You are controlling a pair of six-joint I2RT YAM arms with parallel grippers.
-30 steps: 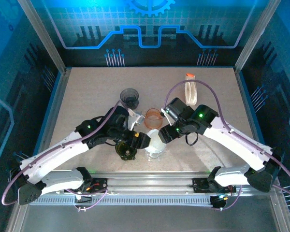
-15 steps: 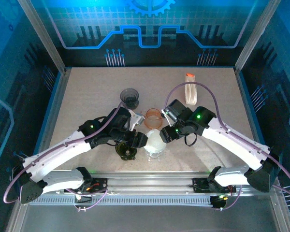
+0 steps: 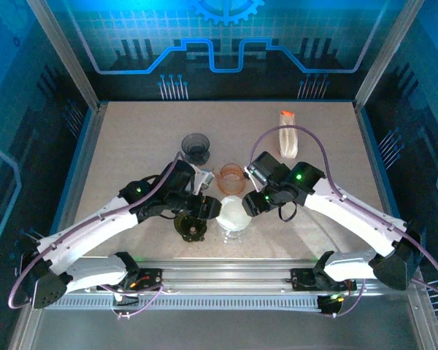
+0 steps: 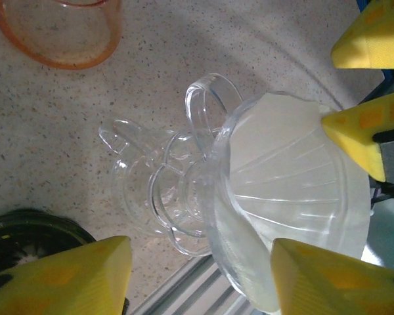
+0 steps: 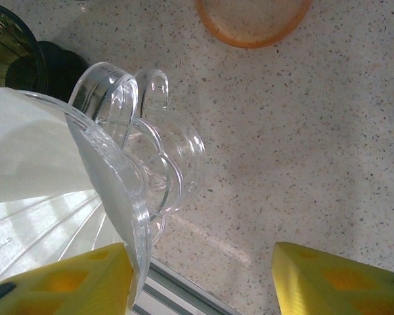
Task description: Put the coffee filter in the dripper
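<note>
Vs a second ago: small changes only. The right arm has dipped a touch and the left arm's elbow has crept forward (cups and pouch have not moved). The white coffee filter (image 4: 282,151) now looks rounder and is seated in the cone of the clear dripper, which stands on the table (image 3: 131,138) near the front edge, between the two pincers. Left gripper (image 4: 200,241): released, its yellow fingers part open at the dripper's left rim and clamping nothing. Right gripper (image 5: 198,245): also released, mostly bare table between its fingers; in the left wrist view one of its fingertips (image 4: 354,131) meets the filter's edge. A dark green cup (image 3: 190,227) sits just left of the dripper, an orange cup (image 3: 232,177) just behind it, a smoky grey cup (image 3: 196,148) farther back and a clear pouch with an orange top (image 3: 288,136) back right. The surface is speckled beige stone-look with a blue border. Blue circuit-print panels form the walls, with aluminium posts at the corners and a metal rail along the near edge.
</note>
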